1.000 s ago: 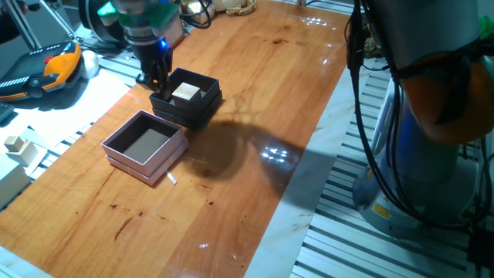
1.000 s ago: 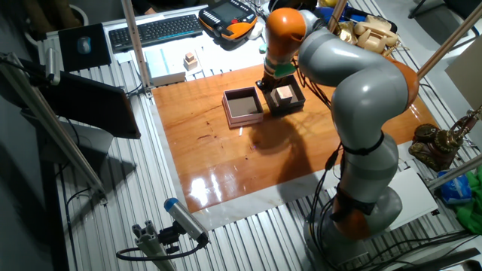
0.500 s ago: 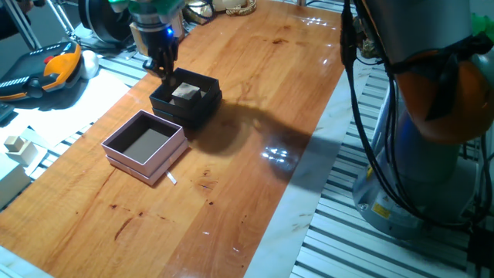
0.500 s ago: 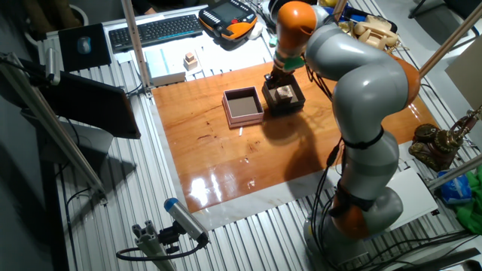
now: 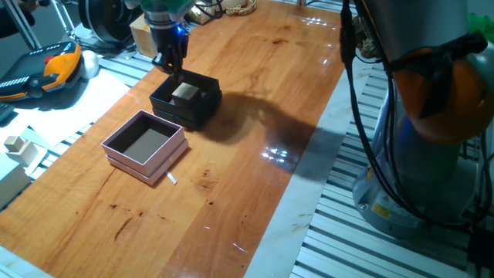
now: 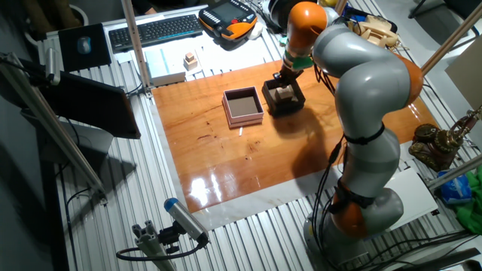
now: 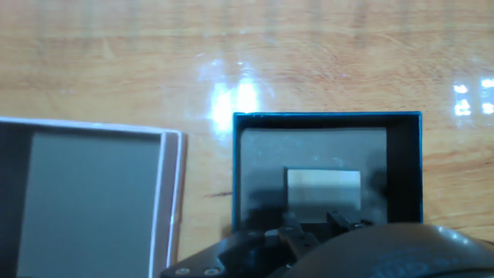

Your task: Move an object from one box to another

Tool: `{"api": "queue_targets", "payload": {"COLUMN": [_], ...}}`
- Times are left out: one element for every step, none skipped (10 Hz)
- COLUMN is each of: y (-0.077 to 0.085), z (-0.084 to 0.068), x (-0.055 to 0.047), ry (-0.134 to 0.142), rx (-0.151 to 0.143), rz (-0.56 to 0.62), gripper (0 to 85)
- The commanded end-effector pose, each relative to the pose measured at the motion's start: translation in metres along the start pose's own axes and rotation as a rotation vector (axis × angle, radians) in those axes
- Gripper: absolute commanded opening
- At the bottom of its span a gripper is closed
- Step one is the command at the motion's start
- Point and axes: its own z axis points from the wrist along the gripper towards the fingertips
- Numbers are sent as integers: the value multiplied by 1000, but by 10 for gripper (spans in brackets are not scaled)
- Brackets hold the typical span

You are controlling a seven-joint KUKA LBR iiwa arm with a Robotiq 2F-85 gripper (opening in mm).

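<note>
The small pale cube (image 5: 184, 91) lies inside the black box (image 5: 202, 108). It also shows in the other fixed view (image 6: 285, 93) and in the hand view (image 7: 323, 185). My gripper (image 5: 171, 66) hangs just above the far edge of the black box (image 6: 294, 105), holding nothing. In the hand view my gripper (image 7: 318, 225) shows its tips a small gap apart, above the cube. The pink box (image 5: 116, 150) stands beside the black box (image 7: 239, 170), and its dark floor holds nothing. The pink box also shows in the other fixed view (image 6: 226, 105) and the hand view (image 7: 171, 193).
A small white scrap (image 5: 171, 178) lies on the wood by the pink box. Pale blocks (image 5: 17, 145) and an orange-black pendant (image 5: 58, 66) sit off the table at the left. My arm's base (image 5: 417, 154) stands past the right edge.
My gripper has moved toward the far side of the black box. The cube stays in the black box.
</note>
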Motion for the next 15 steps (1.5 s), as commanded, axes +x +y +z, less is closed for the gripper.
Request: {"api": "queue_targets", "payload": {"y": [-1,-4,-9,-14,-15,-15,-14,-16,-19,-21,-21,-20,-21,-21,-21], "z": [3,8,13,19,24,29,32,35,37,39,41,44,47,50,50], "x": [-2,-4,-5,-6,-7,-6,-5,-3,-1,0,-1,-2,-4,-5,-5], "ry": [6,9,9,5,0,-6,-15,-17,-19,-20,-23,-28,-29,-34,-34], "rx": [-1,-1,-2,-10,-11,-12,-2,-1,-4,-4,-7,-7,-10,-12,-12], "rz": [8,14,17,17,16,16,13,8,6,5,5,5,4,4,4], "gripper": [0,0,0,0,0,0,0,0,0,0,0,0,0,0,0]}}
